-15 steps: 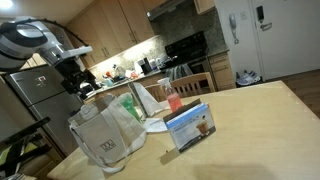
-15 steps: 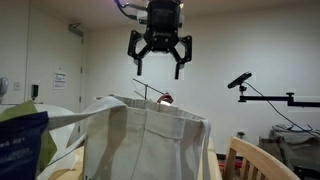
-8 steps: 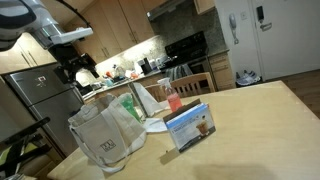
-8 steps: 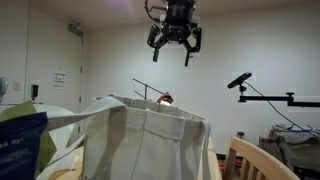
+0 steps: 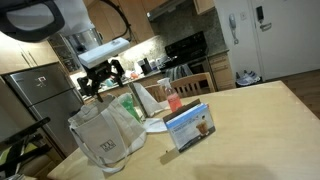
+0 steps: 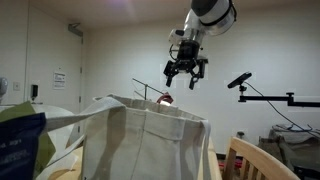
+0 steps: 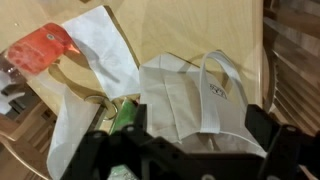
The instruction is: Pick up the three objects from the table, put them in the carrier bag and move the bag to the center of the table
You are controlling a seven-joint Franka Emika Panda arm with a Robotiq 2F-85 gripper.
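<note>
The gripper (image 6: 185,78) hangs in the air above and beyond the carrier bag (image 5: 103,138), its jaws spread wide and empty. The bag stands slack and open-mouthed close to one edge of the tabletop (image 5: 260,120). It looks light, soft and apt to collapse or drag, so its looped handles (image 7: 215,75) are probably the place to take it. The light-blue carton (image 5: 190,126) stands on edge nearer the tabletop's middle, apart from the bag; it seems stiff, light and smooth-faced, best pinched across its thin sides near the top.
</note>
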